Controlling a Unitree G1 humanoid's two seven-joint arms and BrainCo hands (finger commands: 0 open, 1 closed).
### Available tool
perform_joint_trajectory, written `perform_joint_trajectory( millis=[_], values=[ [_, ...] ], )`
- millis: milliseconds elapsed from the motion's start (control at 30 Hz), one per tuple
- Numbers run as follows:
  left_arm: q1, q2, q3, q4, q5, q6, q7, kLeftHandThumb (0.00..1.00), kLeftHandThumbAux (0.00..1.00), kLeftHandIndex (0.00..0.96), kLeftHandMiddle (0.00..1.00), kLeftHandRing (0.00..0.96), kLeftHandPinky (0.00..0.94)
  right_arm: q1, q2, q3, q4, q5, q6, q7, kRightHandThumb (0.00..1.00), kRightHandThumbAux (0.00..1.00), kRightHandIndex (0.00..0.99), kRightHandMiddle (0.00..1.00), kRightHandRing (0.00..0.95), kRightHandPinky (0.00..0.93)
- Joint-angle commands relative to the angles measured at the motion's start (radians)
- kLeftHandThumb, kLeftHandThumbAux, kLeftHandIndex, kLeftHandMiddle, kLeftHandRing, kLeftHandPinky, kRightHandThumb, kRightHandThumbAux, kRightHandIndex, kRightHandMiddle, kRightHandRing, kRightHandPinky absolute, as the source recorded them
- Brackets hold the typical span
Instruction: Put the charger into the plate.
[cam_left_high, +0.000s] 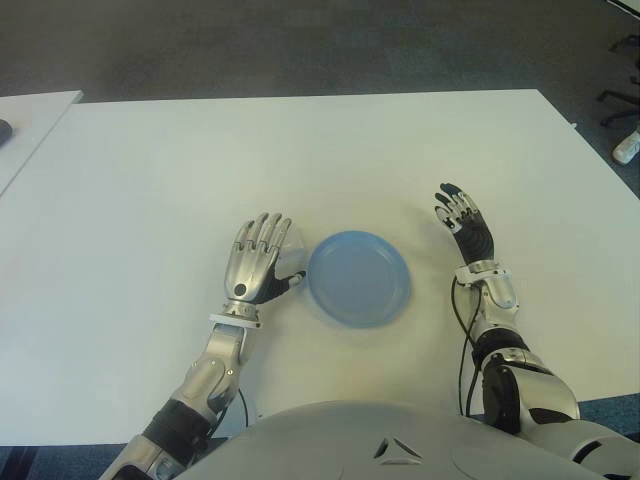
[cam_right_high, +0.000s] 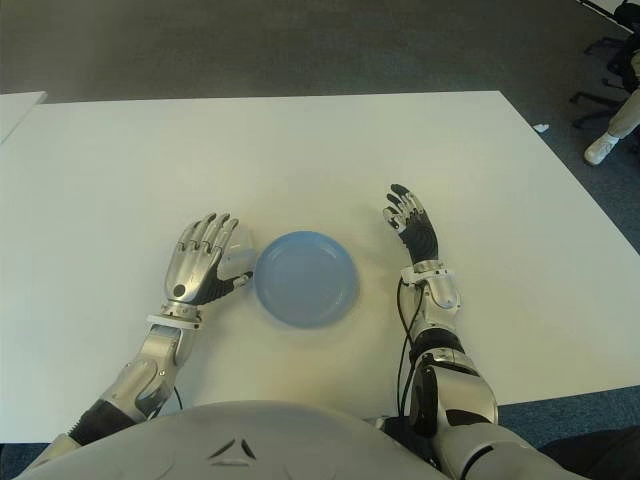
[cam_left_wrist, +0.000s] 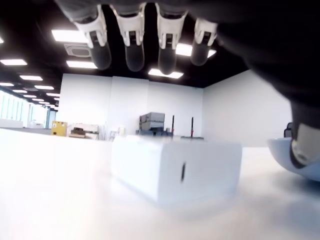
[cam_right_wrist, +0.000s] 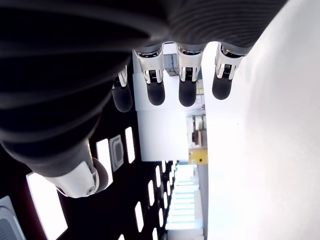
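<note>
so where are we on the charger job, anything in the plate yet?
Nothing placed yet: the blue plate has nothing in it. The white charger sits on the table under the left hand, just left of the plate; its fingers hang open above it, not gripping. The right hand is open, idle, right of the plate. Left: grasp, lift, set in plate.

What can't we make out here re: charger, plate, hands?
- Charger: in the eye views mostly hidden under the left hand; only a white edge shows. Whether the fingers touch it is unclear.
- Plate: left wrist view shows just its rim, cut off by the frame edge.
- Right hand: palm contact with the table cannot be judged; its wrist view shows no task item.
</note>
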Motion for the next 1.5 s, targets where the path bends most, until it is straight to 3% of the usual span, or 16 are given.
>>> perform_joint_trajectory(
  millis=[33, 600, 800, 1000, 1500],
  values=[
    [0.022, 0.029, 0.027, -0.082, 0.020, 0.000, -0.034, 0.231, 0.443, 0.122, 0.126, 0.109, 0.137, 0.080, 0.047, 0.000, 0.059, 0.006, 0.030, 0.001, 0.248, 0.666, 0.121, 0.101, 0.080, 0.065],
    [0.056, 0.117, 0.121, -0.155, 0.019, -0.026, -0.082, 0.131, 0.420, 0.085, 0.112, 0.098, 0.116, 0.096, 0.050, -0.002, 0.046, 0.008, 0.024, 0.009, 0.248, 0.666, 0.121, 0.101, 0.080, 0.065],
    [0.046, 0.150, 0.166, -0.134, -0.007, -0.058, -0.096, 0.131, 0.390, 0.088, 0.113, 0.101, 0.124, 0.099, 0.050, -0.003, 0.041, 0.009, 0.024, 0.011, 0.248, 0.666, 0.121, 0.101, 0.080, 0.065],
    [0.004, 0.200, 0.220, -0.058, -0.069, -0.094, -0.172, 0.128, 0.364, 0.086, 0.100, 0.093, 0.123, 0.101, 0.048, -0.004, 0.037, 0.010, 0.026, 0.013, 0.248, 0.666, 0.121, 0.101, 0.080, 0.065],
    [-0.027, 0.234, 0.275, 0.028, -0.201, -0.143, -0.317, 0.267, 0.325, 0.103, 0.086, 0.074, 0.106, 0.105, 0.044, -0.008, 0.030, 0.014, 0.029, 0.021, 0.248, 0.666, 0.121, 0.101, 0.080, 0.065]
  ],
)
